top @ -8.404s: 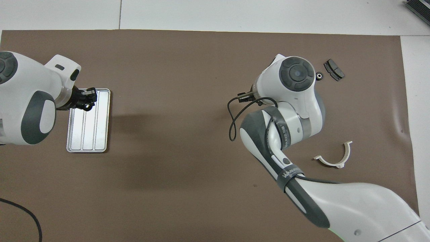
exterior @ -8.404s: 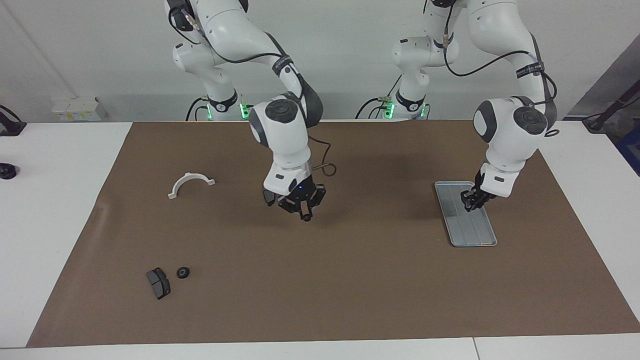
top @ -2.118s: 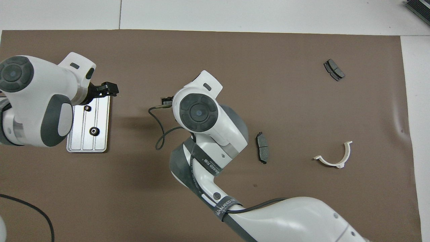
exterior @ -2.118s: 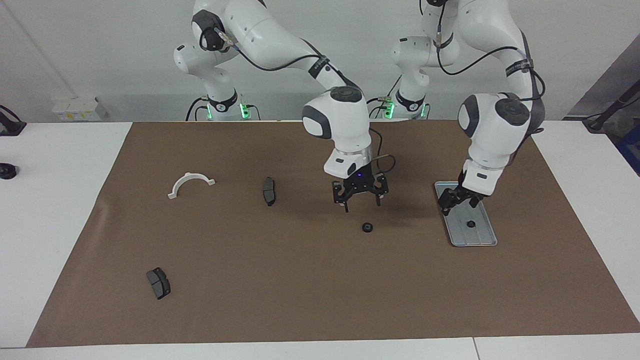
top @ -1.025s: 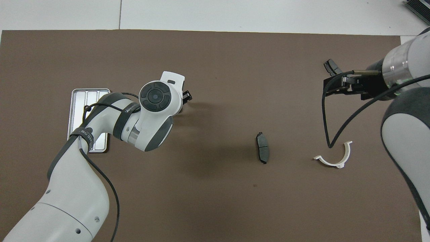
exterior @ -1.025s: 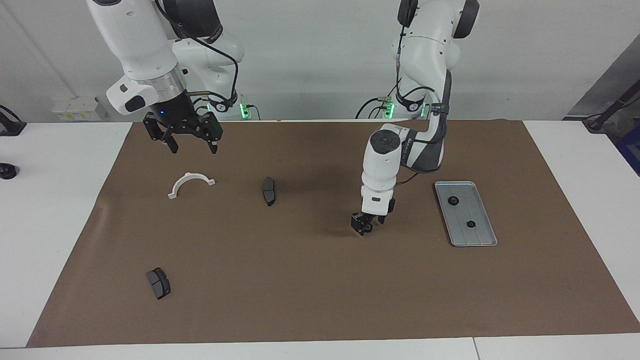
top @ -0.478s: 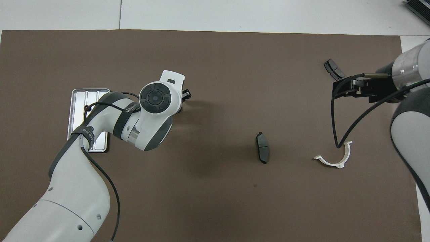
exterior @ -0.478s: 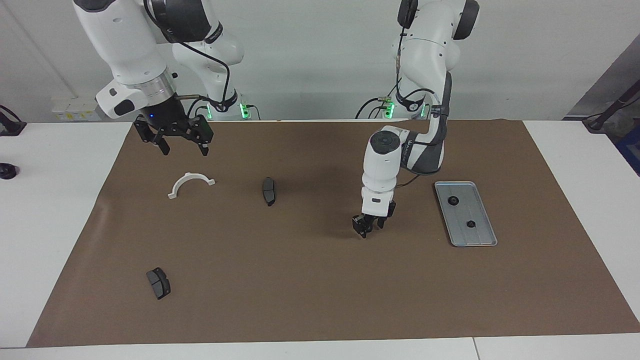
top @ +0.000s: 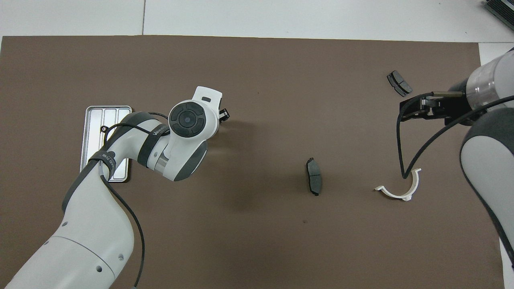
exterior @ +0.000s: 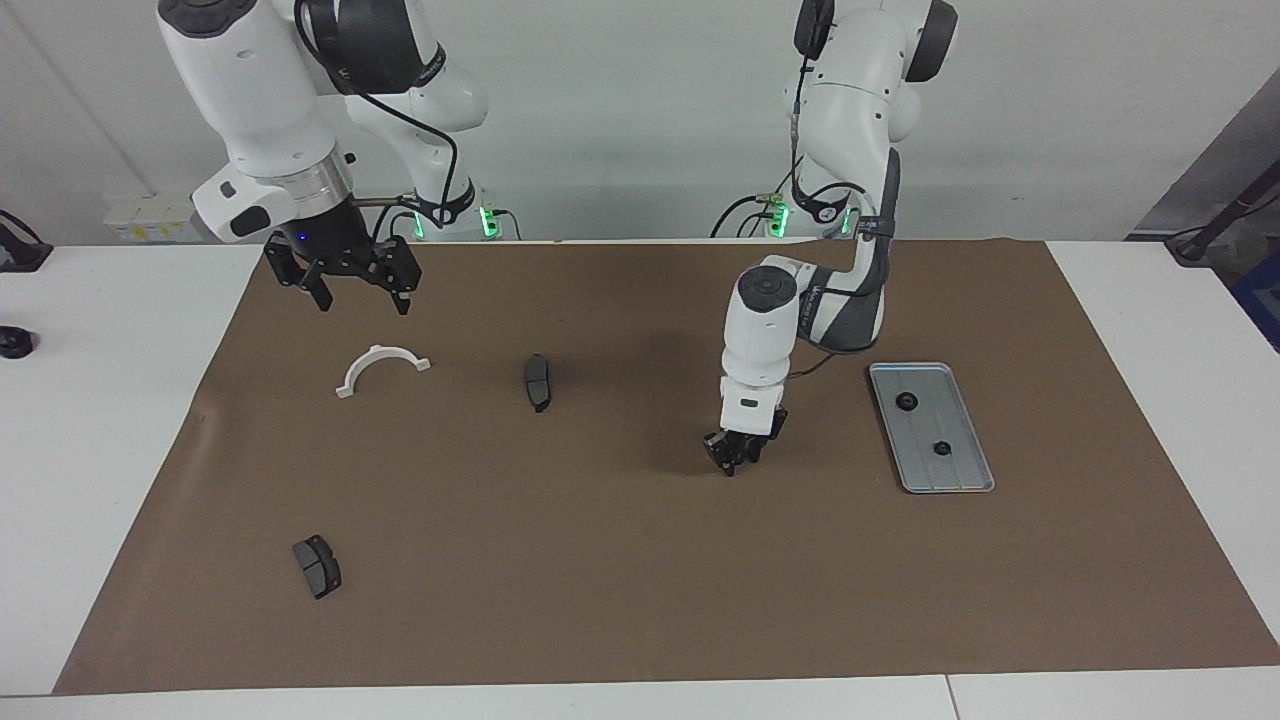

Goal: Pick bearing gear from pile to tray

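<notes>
Bearing gears [exterior: 906, 402], two small black rings, lie in the tray [exterior: 960, 480], well apart from each other, one nearer the robots than the other. The tray is a flat silver-grey rectangle with lengthwise grooves, resting on the brown mat [exterior: 600, 560] toward the left arm's end of the counter. In the overhead view the left arm covers much of the tray [top: 94, 120].

The left hand [exterior: 733, 460] is down low at the mat, near the middle of the counter and beside the tray on the side toward the right arm's end. Its tips [top: 224, 114] just show past the wrist in the overhead view. Whether it is apart, together or clamped on something cannot be told.

What is left of the pile is spread over the right arm's half of the mat. One dark grey pad [exterior: 537, 382] [top: 314, 181] lies near the counter's middle. A white half-ring bracket [exterior: 382, 368] [top: 399, 188] lies closer to the right arm's end. A second dark grey pad [exterior: 317, 566] [top: 398, 83] lies toward the corner of the counter farthest from the robots at that end.

The right hand [exterior: 340, 285] [top: 417, 110] is raised with its fingers spread apart and empty, over the mat, between the bracket and the second pad.
</notes>
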You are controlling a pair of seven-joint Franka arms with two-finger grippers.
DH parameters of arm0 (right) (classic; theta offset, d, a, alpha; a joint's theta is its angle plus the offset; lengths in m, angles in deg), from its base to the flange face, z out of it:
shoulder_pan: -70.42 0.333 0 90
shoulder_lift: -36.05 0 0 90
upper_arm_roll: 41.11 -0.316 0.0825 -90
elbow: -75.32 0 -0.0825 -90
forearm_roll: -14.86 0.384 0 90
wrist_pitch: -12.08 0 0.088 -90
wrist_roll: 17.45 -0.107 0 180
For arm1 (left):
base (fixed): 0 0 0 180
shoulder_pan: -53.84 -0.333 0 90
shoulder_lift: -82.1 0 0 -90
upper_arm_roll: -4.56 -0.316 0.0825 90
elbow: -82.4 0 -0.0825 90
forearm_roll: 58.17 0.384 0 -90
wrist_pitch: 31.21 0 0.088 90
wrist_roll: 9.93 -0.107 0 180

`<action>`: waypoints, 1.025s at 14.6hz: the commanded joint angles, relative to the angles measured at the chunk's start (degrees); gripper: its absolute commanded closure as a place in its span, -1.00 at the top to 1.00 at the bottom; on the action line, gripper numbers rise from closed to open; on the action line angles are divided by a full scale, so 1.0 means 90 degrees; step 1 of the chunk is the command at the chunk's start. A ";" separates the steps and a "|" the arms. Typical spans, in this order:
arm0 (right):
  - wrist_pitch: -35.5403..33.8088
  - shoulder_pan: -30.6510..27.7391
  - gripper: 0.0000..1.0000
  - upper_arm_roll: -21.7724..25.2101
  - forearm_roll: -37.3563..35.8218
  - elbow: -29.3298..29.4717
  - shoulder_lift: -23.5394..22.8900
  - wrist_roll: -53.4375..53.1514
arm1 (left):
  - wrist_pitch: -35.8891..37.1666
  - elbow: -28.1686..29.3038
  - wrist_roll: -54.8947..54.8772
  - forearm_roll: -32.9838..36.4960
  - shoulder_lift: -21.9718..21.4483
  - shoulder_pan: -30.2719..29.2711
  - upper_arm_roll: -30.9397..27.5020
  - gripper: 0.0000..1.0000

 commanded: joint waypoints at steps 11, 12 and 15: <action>0.0060 -0.0172 1.00 -0.0068 0.0001 -0.0141 0.0190 0.0217 | 0.0541 -0.0008 0.0038 0.0111 -0.0068 0.0132 -0.0047 -1.00; 0.0050 -0.0230 1.00 -0.0068 -0.0008 -0.0131 0.0181 0.0372 | 0.0698 -0.0086 0.0018 0.0111 -0.0106 0.0113 -0.0057 -1.00; 0.0050 -0.0493 1.00 -0.0058 0.0001 -0.0034 0.0151 0.1153 | 0.1059 0.0000 -0.0292 0.0111 -0.0739 -0.0363 -0.0048 -1.00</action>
